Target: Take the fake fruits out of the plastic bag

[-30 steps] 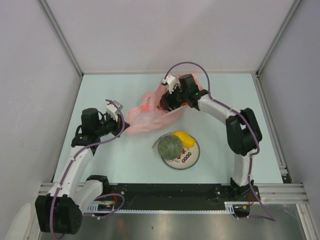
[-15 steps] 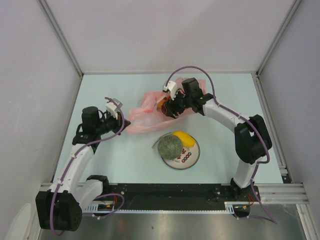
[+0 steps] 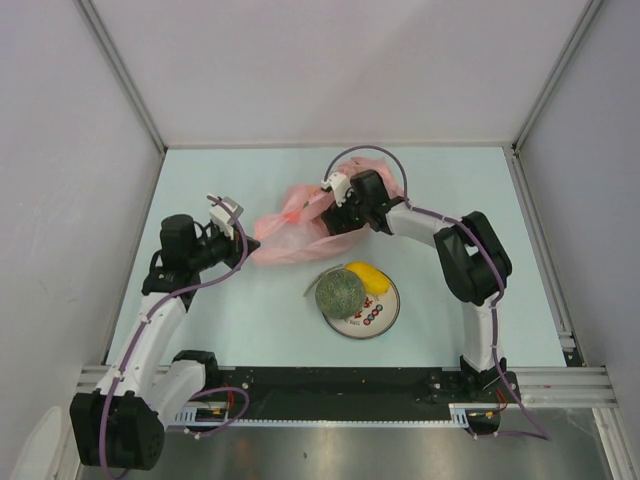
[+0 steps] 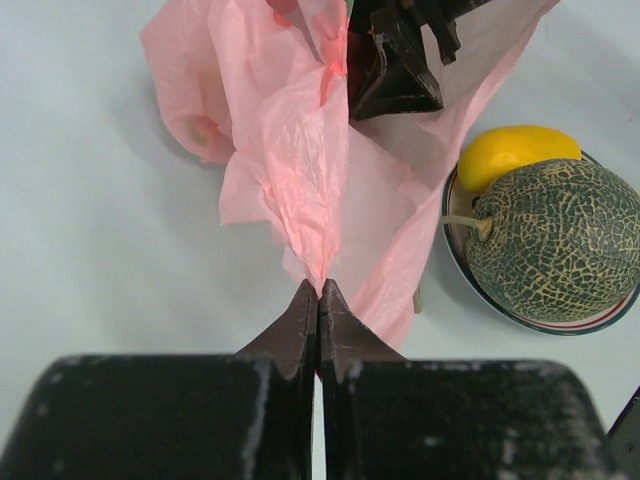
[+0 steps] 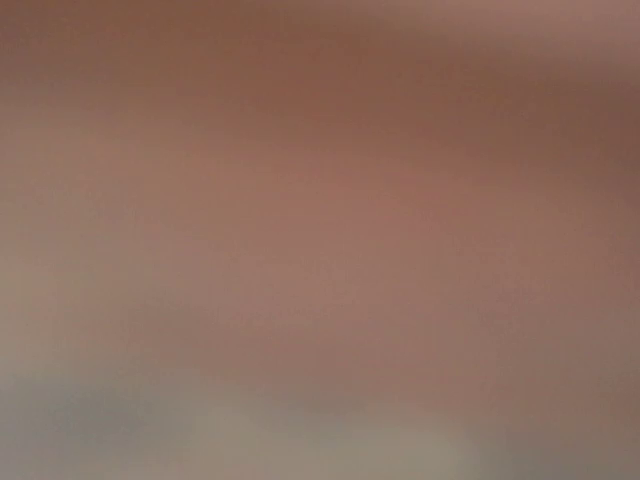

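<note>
The left gripper [image 4: 319,290], far to the left of the plate [image 3: 386,316], has its jaws pressed fully together on a pinched fold of the plastic bag [image 3: 288,226]. The bag lies crumpled on the tabletop [image 3: 200,180] beyond the plate and to its left. Its long axis runs from the left gripper diagonally away and rightward. At that far end, straight beyond the plate, the right gripper [image 3: 337,209] reaches down into the pink film. Its jaws stand open, but I cannot tell how wide or whether they hold anything, because its own camera shows only a pink blur. On the plate sits the melon [image 3: 340,293], its pale stem pointing left. The yellow-orange oval [image 3: 368,276] lies against the melon's far right side, long axis roughly left to right.
</note>
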### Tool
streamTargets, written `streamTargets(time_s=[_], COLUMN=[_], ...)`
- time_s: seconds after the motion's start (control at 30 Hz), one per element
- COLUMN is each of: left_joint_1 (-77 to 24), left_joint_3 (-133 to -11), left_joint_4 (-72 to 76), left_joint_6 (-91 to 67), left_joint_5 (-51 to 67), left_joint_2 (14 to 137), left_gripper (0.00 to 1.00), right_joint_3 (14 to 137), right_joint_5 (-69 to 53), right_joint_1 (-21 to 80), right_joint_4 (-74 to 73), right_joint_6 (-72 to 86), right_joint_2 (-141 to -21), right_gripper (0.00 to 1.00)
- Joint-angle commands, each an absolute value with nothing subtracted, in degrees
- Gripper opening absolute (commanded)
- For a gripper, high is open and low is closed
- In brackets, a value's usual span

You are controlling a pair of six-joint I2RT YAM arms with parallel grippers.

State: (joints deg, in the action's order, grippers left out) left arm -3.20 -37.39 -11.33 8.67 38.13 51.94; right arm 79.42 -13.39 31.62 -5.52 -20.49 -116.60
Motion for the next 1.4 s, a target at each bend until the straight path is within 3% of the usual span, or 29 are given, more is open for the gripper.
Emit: streamTargets(time_s=[0.0,0.33,0.5,0.8,1.03,1.13,1.37], left_joint_1=[-2.7,-2.2,-2.2,-2.1,-2.0,-2.0,-2.0], left_joint_3=[-36.9,-38.1,-38.1,-38.3,-37.8,-37.7,-38.1], left_joint_4=[-10.9,-10.4,-10.4,-9.7,-9.8,-9.7,-9.1], left_joint_6=[9.8,9.2,9.3,9.2,9.3,9.2,8.7], left_joint_5=[39.7,39.2,39.1,39.2,39.0,38.9,39.3], left_joint_2=[51.2,53.0,53.3,53.6,53.0,52.7,53.3], left_gripper=[0.0,0.0,0.0,0.0,0.0,0.0,0.0], right_joint_3=[83.6,86.8,88.6,88.3,88.4,89.1,89.8], right_joint_5=[-15.9,-13.0,-12.5,-9.9,-16.3,-18.1,-22.9], right_joint_1=[30.4,31.4,31.4,31.5,31.3,31.4,30.4], right_joint_4=[-3.0,-3.9,-5.0,-7.1,-9.0,-9.6,-11.6], right_joint_6=[-14.8,-14.3,-16.3,-18.2,-21.2,-21.2,-20.1], right_joint_2=[-113.8,-118.8,-120.8,-119.4,-118.0,-116.0,-108.6], right_gripper=[1.0,1.0,0.91,0.92,0.5,0.44,0.4])
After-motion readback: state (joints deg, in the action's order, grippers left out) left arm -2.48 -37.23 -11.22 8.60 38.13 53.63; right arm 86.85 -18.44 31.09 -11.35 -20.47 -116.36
